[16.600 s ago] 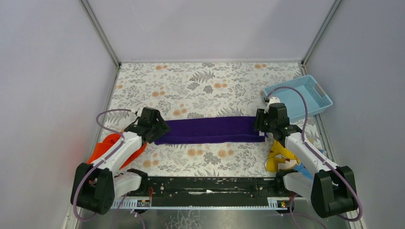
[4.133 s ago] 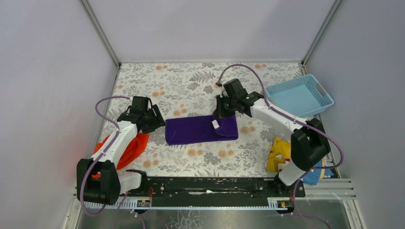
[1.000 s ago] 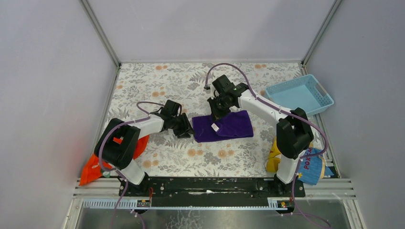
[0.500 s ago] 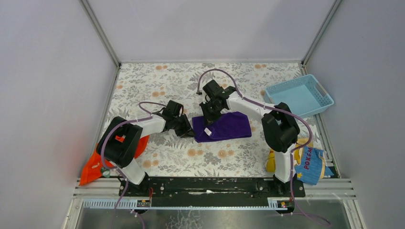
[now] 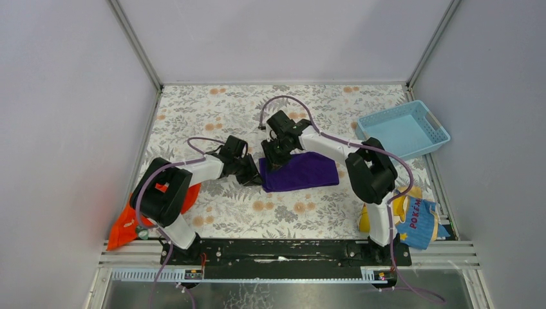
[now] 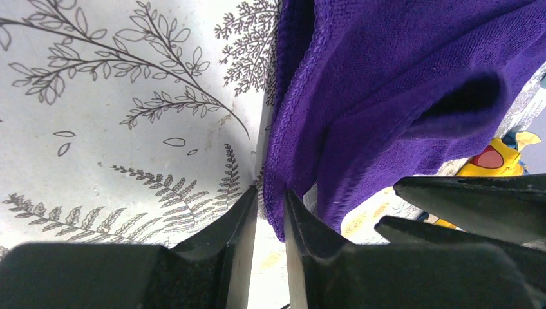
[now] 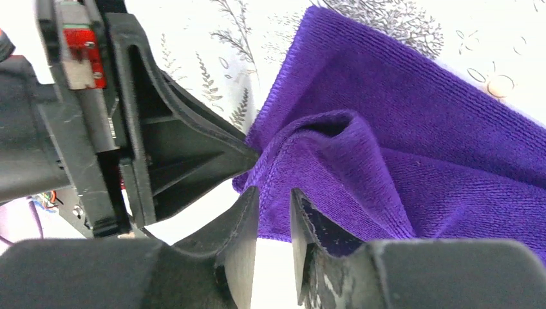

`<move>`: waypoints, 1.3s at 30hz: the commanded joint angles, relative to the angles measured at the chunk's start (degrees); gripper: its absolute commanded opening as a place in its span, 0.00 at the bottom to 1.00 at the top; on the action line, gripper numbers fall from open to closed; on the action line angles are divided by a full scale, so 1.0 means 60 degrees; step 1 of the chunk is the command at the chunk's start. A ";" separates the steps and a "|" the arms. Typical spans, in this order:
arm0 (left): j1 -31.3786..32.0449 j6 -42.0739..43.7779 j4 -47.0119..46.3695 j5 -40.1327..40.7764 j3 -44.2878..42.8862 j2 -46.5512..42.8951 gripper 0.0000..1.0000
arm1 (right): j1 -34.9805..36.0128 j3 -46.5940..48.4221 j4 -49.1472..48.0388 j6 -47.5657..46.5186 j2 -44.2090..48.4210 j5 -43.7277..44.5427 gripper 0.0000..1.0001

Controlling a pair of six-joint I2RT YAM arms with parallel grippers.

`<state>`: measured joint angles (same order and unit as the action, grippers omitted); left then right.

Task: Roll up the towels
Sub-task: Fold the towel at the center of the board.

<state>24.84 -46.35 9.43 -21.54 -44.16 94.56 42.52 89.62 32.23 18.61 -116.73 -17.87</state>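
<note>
I see the purple towel lying folded flat, well left of the blue basket. My left gripper is nearly closed, pinching the edge farthest from the basket. The right gripper is narrowly parted at the top layer, and I cannot tell whether it has hold. I judge the roll is barely begun; next I would tuck that edge basketward, evenly.

Top external: fixed high, nearward of purple towel, looking down, far. Left wrist: low at towel's left edge, very close, facing right. Right wrist: over same edge, close, facing left. All share that edge.
</note>
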 commanded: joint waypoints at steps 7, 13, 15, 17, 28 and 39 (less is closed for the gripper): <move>0.0079 0.0137 0.0692 0.1253 0.0124 -0.1132 0.30 | 0.0149 -0.0927 -0.0681 -0.0295 0.2423 0.0715 0.38; 0.0196 0.0389 0.1434 0.1964 -0.0237 -0.2038 0.42 | -0.0181 -0.3018 -0.1460 -0.0699 0.4554 0.2386 0.50; 0.0375 0.0568 0.1499 0.2010 -0.0581 -0.1972 0.45 | -0.0526 -0.3767 -0.1850 -0.0671 0.5072 0.2421 0.51; 0.0529 0.0962 0.1563 0.2162 -0.1044 -0.1720 0.47 | -0.0894 -0.4485 -0.2283 -0.0602 0.5546 0.2431 0.51; 0.0657 0.3768 0.1722 0.2223 -0.3192 0.0185 0.50 | -0.1929 -0.7267 -0.4390 -0.1071 0.7098 0.1974 0.57; 0.0672 0.7160 0.1331 0.0546 -0.3863 0.0738 0.59 | -0.2480 -0.8503 -0.5687 -0.1483 0.7433 0.0939 0.59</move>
<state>28.53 -12.51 18.63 -14.24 -64.14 96.88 28.12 38.76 2.76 11.77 -74.30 -10.17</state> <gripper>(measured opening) 0.575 0.583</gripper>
